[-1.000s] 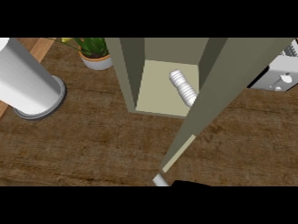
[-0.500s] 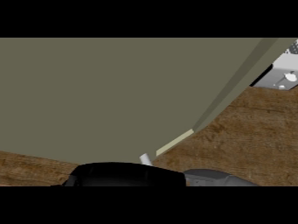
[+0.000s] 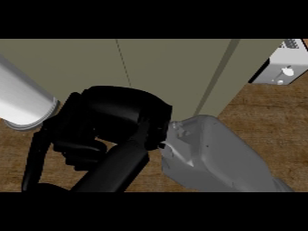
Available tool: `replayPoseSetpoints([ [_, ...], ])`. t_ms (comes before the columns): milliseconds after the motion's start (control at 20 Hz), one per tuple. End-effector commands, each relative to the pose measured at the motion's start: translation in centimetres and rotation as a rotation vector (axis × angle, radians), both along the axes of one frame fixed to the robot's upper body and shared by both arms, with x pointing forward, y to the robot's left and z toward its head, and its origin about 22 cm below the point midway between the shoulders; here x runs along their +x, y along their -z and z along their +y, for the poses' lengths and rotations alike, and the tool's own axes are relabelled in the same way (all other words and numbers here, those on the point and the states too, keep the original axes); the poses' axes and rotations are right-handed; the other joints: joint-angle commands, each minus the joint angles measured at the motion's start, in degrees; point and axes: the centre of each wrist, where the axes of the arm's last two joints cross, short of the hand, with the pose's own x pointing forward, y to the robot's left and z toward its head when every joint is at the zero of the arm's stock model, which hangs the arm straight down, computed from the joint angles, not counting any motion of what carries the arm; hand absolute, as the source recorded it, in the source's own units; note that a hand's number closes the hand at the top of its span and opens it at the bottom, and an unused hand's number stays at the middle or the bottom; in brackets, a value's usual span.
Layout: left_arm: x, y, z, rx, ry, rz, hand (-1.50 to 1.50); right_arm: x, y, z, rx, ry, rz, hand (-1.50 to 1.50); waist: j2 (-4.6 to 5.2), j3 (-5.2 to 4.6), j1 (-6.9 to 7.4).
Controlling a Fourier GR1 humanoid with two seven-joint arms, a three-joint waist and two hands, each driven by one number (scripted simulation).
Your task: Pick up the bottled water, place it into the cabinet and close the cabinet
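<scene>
My right hand [image 3: 109, 131], black and big in the head view, sits in front of the tall olive-green cabinet [image 3: 163, 67]. Its fingers [image 3: 39, 149] are bent and curled, and I can see nothing held in them. The grey forearm [image 3: 216, 158] behind it comes in from the lower right. Whether the palm is actually touching the cabinet face I cannot tell; it looks right against it. My left hand shows nowhere.

The flat olive door hides the front of the cabinet, with only a thin vertical line on its face, but it still sticks out, so I judge the cabinet partly open. The bottled water is not visible anywhere on the brown wood-grain counter [image 3: 283, 122]; my reading is that it is inside, behind the door, though I cannot confirm that.

So pick-up and placing look done, and closing is not yet complete. A white cylindrical canister [image 3: 13, 97] stands at the left, and a white appliance [image 3: 286, 67] at the upper right.
</scene>
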Motion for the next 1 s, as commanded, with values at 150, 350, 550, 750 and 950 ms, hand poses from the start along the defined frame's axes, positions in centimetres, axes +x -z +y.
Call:
replayPoseSetpoints([
  [150, -2.6, 0.1, 1.3, -0.016, 0.01, -0.021, -1.5, 4.0, 1.5, -1.1, 0.002, 0.063, 0.071, 1.5, 0.04, 0.01, -1.75],
  [350, -1.9, 0.2, 1.4, -0.015, -0.028, -0.035, -1.5, 7.0, 4.0, -4.8, 0.022, 0.147, 0.096, 1.5, 0.2, 0.01, -2.34],
  [550, -3.0, 0.3, 0.3, -0.026, 0.006, -0.015, -1.5, 9.3, 5.9, -6.4, 0.057, 0.242, 0.061, 1.5, 0.24, 0.02, -1.6],
  [750, -2.8, -0.5, 1.6, -0.019, -0.011, -0.02, -1.5, 10.2, 4.3, -5.7, 0.06, 0.268, -0.065, 1.5, 0.19, 0.03, -1.84],
  [950, -2.7, -0.8, 1.2, -0.026, -0.013, -0.022, -1.5, 11.0, 2.9, -5.2, 0.079, 0.311, -0.116, 1.5, 0.2, 0.03, -1.75],
])
